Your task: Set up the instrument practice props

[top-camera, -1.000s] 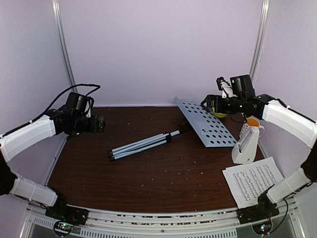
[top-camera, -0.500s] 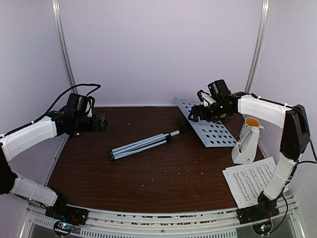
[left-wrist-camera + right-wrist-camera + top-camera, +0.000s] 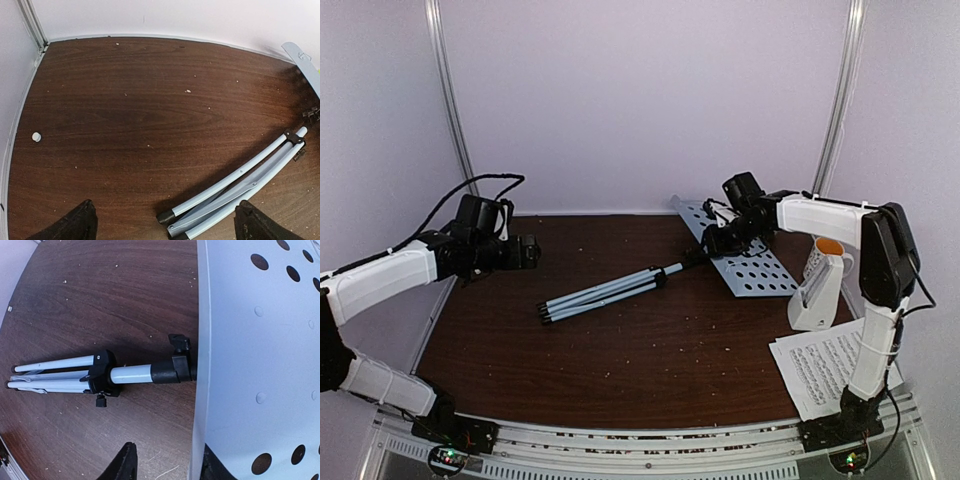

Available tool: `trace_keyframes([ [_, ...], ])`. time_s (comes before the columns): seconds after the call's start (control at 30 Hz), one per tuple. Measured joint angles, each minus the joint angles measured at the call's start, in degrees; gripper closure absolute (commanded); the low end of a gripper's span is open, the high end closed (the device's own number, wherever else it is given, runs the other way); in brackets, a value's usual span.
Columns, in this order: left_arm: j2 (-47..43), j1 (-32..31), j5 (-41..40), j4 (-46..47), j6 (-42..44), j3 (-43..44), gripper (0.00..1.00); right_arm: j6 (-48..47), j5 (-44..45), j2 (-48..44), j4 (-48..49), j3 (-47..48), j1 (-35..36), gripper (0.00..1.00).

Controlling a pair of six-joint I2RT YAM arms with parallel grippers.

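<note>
Music stand desk edge sits between half-spread right gripper fingers; left gripper spread wide

We see white shells and black joints on our left arm and right arm. A black cable loops over the left one. The left claw has matte black fingers.

Lying flat mid-table: silver tripod music stand, tripod folded shut, white perforated desk at its far-right end. Standing upright near the right edge: white pyramid metronome, with sheet-music pages flat just in front
</note>
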Motion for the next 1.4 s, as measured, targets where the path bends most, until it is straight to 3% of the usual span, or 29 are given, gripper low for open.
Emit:
trace_keyframes([
  [0.2, 0.00, 0.00, 0.92, 0.50, -0.57, -0.94, 0.02, -0.26, 0.46, 1.51, -1.86, 2.03, -0.24, 0.83],
  [0.33, -0.02, 0.00, 1.09, 1.38, -0.90, -1.46, 0.02, -0.44, 1.22, 2.64, -3.26, 3.61, -0.33, 1.00],
  [0.6, -0.50, 0.00, 1.55, 1.40, -1.05, -1.81, 0.02, -0.35, 3.30, 2.86, -6.27, 5.60, 0.09, 1.00],
  [0.83, -2.29, 0.00, 2.97, 1.38, 0.20, -1.88, 0.02, -2.58, 10.21, 0.17, -9.03, 5.62, 3.04, 1.00],
  [1.13, -7.30, 0.00, 5.70, 1.62, 2.01, -1.90, 0.02, -8.22, 17.57, -12.87, -12.28, 5.62, 8.33, 1.00],
  [1.4, -12.41, 0.00, 12.39, 4.79, 3.91, -2.95, 0.02, -16.59, 24.96, -25.64, -7.43, 5.05, 14.51, 1.00],
])
